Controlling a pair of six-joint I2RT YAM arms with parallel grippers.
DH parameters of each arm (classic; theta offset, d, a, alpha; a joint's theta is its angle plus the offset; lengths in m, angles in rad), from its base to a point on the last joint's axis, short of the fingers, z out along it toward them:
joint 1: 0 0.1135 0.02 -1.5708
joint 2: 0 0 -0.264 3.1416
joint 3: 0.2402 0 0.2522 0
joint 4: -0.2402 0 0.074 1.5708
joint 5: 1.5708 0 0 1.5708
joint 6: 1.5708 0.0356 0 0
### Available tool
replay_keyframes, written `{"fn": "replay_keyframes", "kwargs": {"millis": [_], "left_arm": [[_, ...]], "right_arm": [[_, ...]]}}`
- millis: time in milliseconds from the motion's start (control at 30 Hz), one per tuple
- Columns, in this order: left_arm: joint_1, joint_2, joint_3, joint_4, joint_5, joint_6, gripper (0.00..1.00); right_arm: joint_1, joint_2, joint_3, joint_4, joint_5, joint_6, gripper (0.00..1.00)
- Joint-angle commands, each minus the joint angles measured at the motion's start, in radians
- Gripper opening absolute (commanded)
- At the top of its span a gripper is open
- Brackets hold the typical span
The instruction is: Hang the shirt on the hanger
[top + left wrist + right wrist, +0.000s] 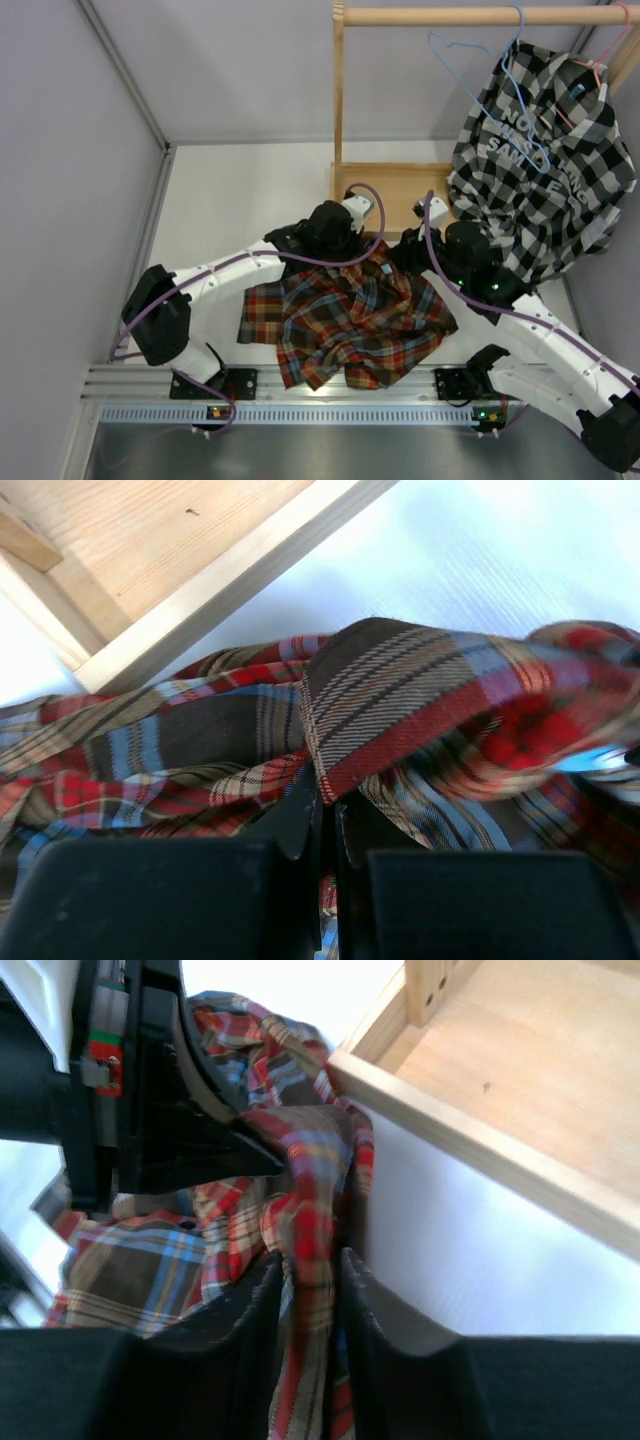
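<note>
**On the table, front centre: plaid shirt bunched up, both grippers at its far edge**

I see the plaid flannel shirt (350, 320) lying crumpled on the white table (230, 200) between the two arms, near the front rail. The left gripper (322, 795) is clenched on a fold at the shirt's far edge, with a brown-and-red hem pinched at its tips. The right gripper (312, 1260) is just beside it. A strip of the same shirt runs between its fingers, which stand slightly apart, and I cannot tell if they clamp it. The light-blue wire hanger (516, 30) hangs bare on the wooden rail (420, 15), well apart from the shirt. Next to it a black-and-white checked shirt (540, 170) hangs on a pink-red hanger (590, 65). The wooden rack base (400, 185) sits just beyond the grippers.
</note>
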Motion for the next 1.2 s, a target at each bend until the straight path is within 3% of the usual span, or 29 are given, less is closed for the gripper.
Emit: {"fn": "replay_keyframes", "kwargs": {"millis": [0,33,67,133,200,367,500,633,767,867,1167], "left_arm": [[0.001,-0.107,0.051,0.002,-0.080,-0.030,0.00],[0.001,-0.122,0.064,-0.037,-0.131,-0.041,0.00],[0.001,-0.135,0.104,-0.062,-0.192,-0.055,0.00],[0.007,-0.135,0.153,-0.116,-0.315,-0.079,0.00],[0.016,-0.118,0.225,-0.205,-0.343,-0.113,0.00],[0.025,-0.073,0.259,-0.256,-0.349,-0.168,0.00],[0.045,-0.055,0.276,-0.279,-0.350,-0.237,0.00],[0.050,-0.055,0.287,-0.279,-0.366,-0.294,0.00],[0.053,-0.052,0.292,-0.279,-0.390,-0.329,0.00],[0.058,-0.049,0.287,-0.279,-0.393,-0.348,0.00],[0.061,-0.050,0.275,-0.277,-0.387,-0.362,0.00]], "right_arm": [[-0.012,-0.006,0.061,0.058,0.051,-0.001,0.39],[-0.017,0.003,0.069,0.049,0.055,-0.004,0.54],[-0.017,0.009,0.098,0.033,0.060,-0.004,0.61],[-0.017,0.017,0.131,-0.017,0.037,-0.009,0.70],[-0.017,0.021,0.168,-0.046,-0.017,-0.009,0.73],[-0.015,0.010,0.103,-0.063,-0.124,0.025,0.65],[-0.004,0.001,0.007,-0.016,-0.095,0.101,0.60],[0.031,-0.019,-0.074,0.044,0.130,0.285,0.55],[0.193,-0.016,-0.093,0.035,0.446,0.385,0.50],[0.288,0.004,-0.089,0.029,0.575,0.462,0.45],[0.419,0.058,-0.077,0.076,0.762,0.575,0.41]]}}
